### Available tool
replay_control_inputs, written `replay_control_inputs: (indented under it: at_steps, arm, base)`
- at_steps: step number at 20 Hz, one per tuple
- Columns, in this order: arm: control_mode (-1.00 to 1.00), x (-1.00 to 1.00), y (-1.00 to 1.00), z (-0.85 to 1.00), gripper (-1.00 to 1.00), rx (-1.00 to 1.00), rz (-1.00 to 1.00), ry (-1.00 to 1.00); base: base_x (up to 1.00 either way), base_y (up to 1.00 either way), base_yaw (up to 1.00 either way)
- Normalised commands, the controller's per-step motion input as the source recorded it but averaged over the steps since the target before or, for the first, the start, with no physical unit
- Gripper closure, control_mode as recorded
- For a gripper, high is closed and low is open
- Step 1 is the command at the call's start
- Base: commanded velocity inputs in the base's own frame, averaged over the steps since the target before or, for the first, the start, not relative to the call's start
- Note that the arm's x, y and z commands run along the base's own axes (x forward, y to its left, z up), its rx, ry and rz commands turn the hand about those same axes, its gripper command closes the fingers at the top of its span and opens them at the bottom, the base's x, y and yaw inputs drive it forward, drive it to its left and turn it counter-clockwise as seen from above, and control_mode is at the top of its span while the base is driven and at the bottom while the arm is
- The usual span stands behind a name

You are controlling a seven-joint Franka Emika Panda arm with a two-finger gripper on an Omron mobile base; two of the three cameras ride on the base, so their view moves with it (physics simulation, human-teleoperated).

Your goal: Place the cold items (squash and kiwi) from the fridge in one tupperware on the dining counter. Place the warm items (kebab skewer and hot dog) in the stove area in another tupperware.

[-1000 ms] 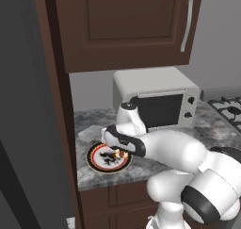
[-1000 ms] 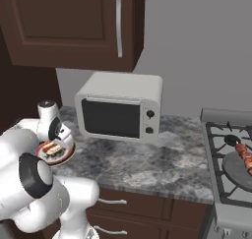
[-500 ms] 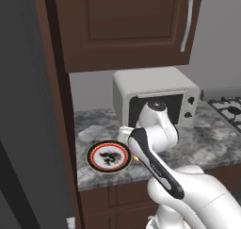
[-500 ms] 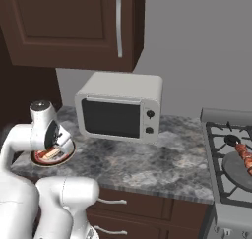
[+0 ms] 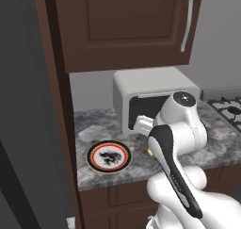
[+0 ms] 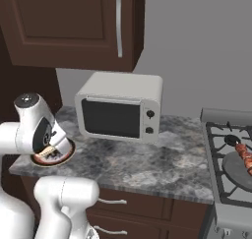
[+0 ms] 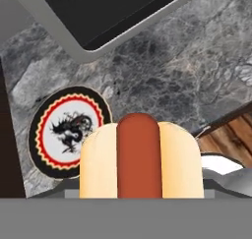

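Grey marble-patterned counter carries a white box-shaped microwave with a dark glass door, the landmark here. Left of the microwave's front, a round white plate with a red-and-black rim and a black dragon figure lies flat on the stone. In the hand view, a hot dog with a reddish-brown sausage in a pale tan bun sits clamped in the gripper, lifted above the counter in front of the microwave and just beside the plate. Right of the microwave, a kebab skewer of reddish meat chunks rests on a grey round pan on the stove.
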Motion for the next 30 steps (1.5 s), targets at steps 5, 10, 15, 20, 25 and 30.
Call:
replay_control_inputs:
  at_steps: [5, 10, 15, 20, 25, 30]
  arm:
    - [-1.0, -0.33, -0.15, 0.55, 1.0, -0.01, -0.22, 0.0]
    - [1.0, -0.3, -0.38, 0.13, 1.0, 0.0, -0.07, 0.0]
    - [1.0, 0.0, 0.0, 0.0, 1.0, 0.0, 0.0, 0.0]
    - [1.0, 0.0, 0.0, 0.0, 1.0, 0.0, 0.0, 0.0]
    - [1.0, 0.0, 0.0, 0.0, 1.0, 0.0, 0.0, 0.0]
    - [1.0, 0.0, 0.0, 0.0, 1.0, 0.0, 0.0, 0.0]
  base:
    - [0.0, 0.0, 0.0]
    - [-0.1, -0.12, 0.0]
    - [-0.91, -0.41, -0.03]
    - [-1.0, -0.29, -0.06]
    - [-1.0, -0.28, -0.19]
    - [-0.95, -0.25, -0.48]
